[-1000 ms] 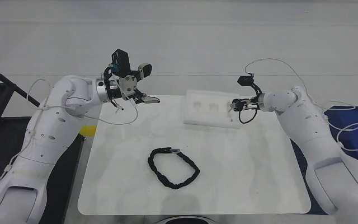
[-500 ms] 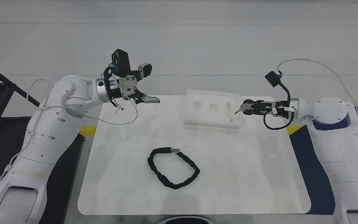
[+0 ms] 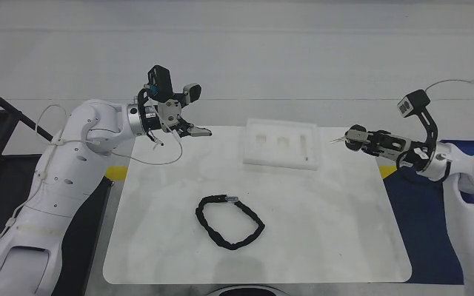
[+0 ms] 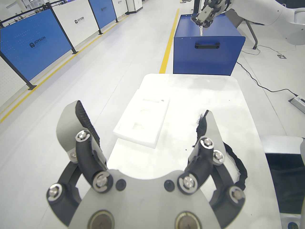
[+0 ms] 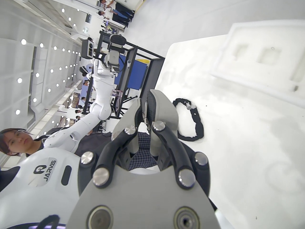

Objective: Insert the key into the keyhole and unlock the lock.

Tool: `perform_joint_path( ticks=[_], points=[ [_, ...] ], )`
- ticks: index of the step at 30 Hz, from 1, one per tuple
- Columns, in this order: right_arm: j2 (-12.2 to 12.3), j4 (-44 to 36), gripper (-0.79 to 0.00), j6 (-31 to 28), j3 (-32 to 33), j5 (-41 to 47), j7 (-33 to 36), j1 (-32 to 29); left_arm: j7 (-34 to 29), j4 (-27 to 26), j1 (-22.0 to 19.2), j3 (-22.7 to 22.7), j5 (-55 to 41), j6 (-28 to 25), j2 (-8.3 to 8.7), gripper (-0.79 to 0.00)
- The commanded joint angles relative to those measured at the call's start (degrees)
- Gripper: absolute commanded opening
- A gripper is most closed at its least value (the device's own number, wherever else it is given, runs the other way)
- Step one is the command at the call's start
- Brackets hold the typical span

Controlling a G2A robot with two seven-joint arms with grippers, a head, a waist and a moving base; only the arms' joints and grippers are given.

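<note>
My right gripper [image 3: 346, 138] is clenched on the key [image 3: 337, 138] at right of frame. The lock [image 3: 229, 220] lies lower centre (untouched). My left gripper [image 3: 198, 132] hangs released, upper left. Inserting and turning are left to do.

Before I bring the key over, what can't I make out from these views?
- Teeth of the key: too small in the top view; the right tool pads cover them in the right wrist view.
- Where the lock takes it: too small in the top and right wrist views.
- Most of the lock, left wrist view: behind a left tool finger.
</note>
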Motion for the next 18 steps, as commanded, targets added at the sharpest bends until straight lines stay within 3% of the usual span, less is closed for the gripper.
perform_joint_path(
  ticks=[1, 18],
  points=[
    [0.05, -0.06, -0.785, 0.56, 0.17, 0.79, -0.64, -0.04, 0.03, 0.0, 0.0, 0.0, 0.01, 0.0, 0.0, 0.0],
    [0.09, -0.07, -0.785, 1.0, -0.05, 1.17, -1.28, 0.1, 0.03, 0.0, 0.0, 0.0, 0.01, 0.0, 0.0, 0.0]
  ],
)
